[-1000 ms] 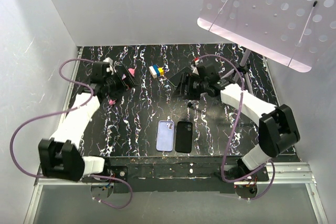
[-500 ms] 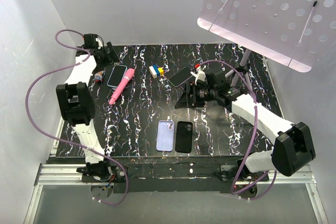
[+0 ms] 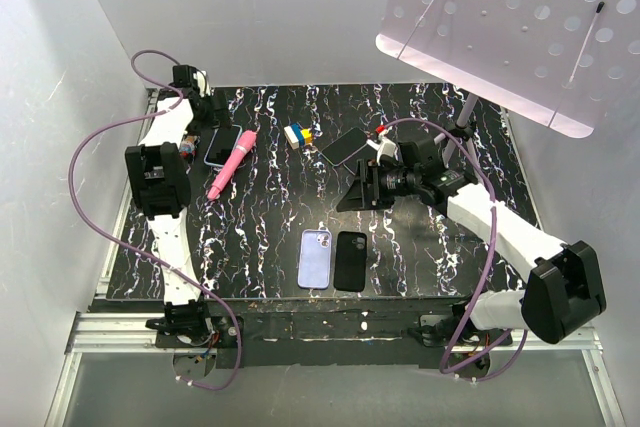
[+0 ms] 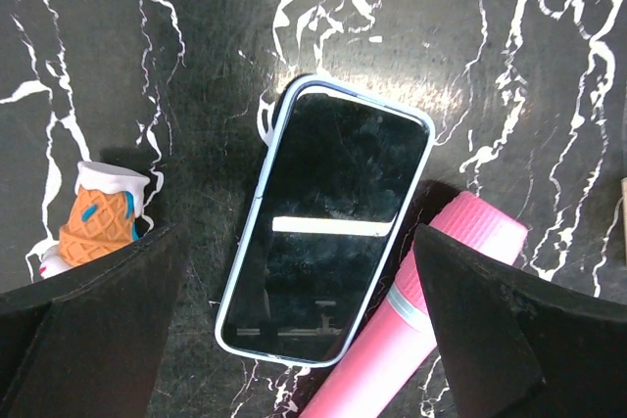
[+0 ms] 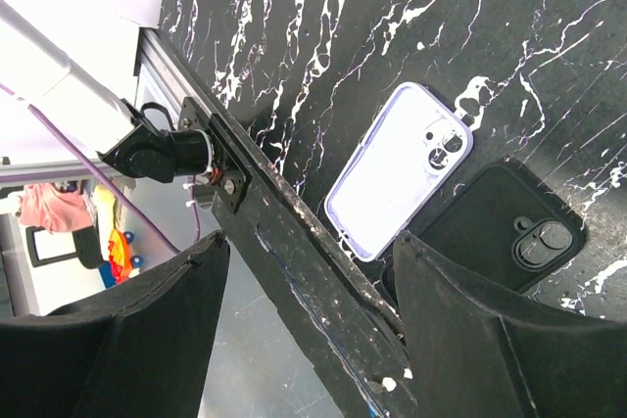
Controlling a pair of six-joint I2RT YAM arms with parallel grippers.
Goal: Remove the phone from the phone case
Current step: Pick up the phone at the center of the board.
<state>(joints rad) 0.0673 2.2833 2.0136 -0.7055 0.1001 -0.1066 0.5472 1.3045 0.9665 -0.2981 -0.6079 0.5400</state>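
A phone in a light blue case (image 4: 328, 227) lies screen up at the back left of the table, and it also shows in the top view (image 3: 222, 145). My left gripper (image 4: 299, 340) hovers over it, open and empty, with one finger on each side. In the top view the left gripper (image 3: 205, 119) is at the back-left corner. A lavender case (image 3: 315, 257) and a black case (image 3: 350, 260) lie camera side up near the front edge. My right gripper (image 3: 358, 190) hangs open and empty above the table behind them. Both also show in the right wrist view, lavender (image 5: 402, 168) and black (image 5: 509, 242).
A pink cylinder (image 4: 411, 340) lies against the blue-cased phone's right side. An ice-cream toy (image 4: 98, 217) stands to its left. A coloured block (image 3: 297, 134) and a dark phone (image 3: 345, 145) lie at the back middle. A perforated white panel (image 3: 510, 27) hangs over the back right.
My left arm has swung from the mid-left of the table to the back-left corner, over the blue-cased phone. My right gripper has shifted slightly toward the front.
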